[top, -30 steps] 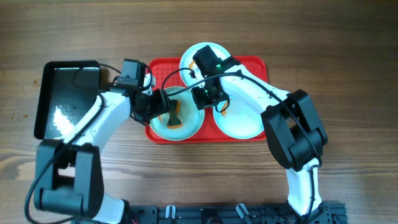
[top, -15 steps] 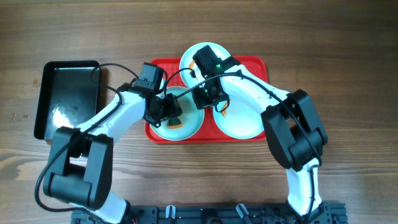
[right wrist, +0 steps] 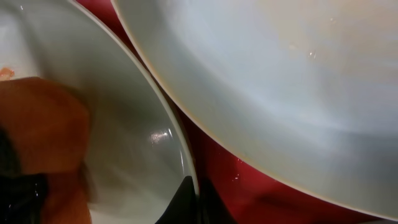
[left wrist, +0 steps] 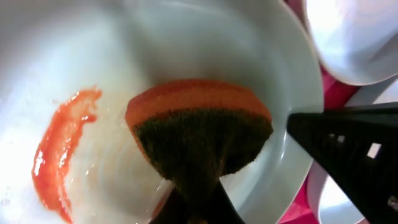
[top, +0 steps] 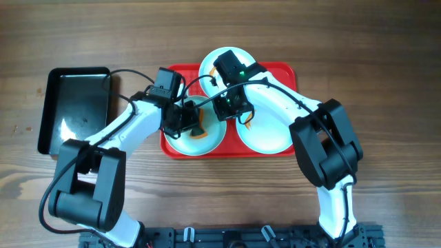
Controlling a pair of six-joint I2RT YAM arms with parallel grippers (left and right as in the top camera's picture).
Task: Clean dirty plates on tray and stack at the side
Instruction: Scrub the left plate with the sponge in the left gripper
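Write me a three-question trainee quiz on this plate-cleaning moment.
1. Multiple choice: the left gripper holds A) a sponge B) a spoon C) nothing.
2. True or false: the front-left plate under that sponge is free of orange smear.
3. How many plates sit on the red tray?
Key: 1 A. 2 false, an orange smear shows beside the sponge. 3 three.

Red tray [top: 284, 70], white plates [top: 265, 134], orange-green sponge [left wrist: 199, 118]
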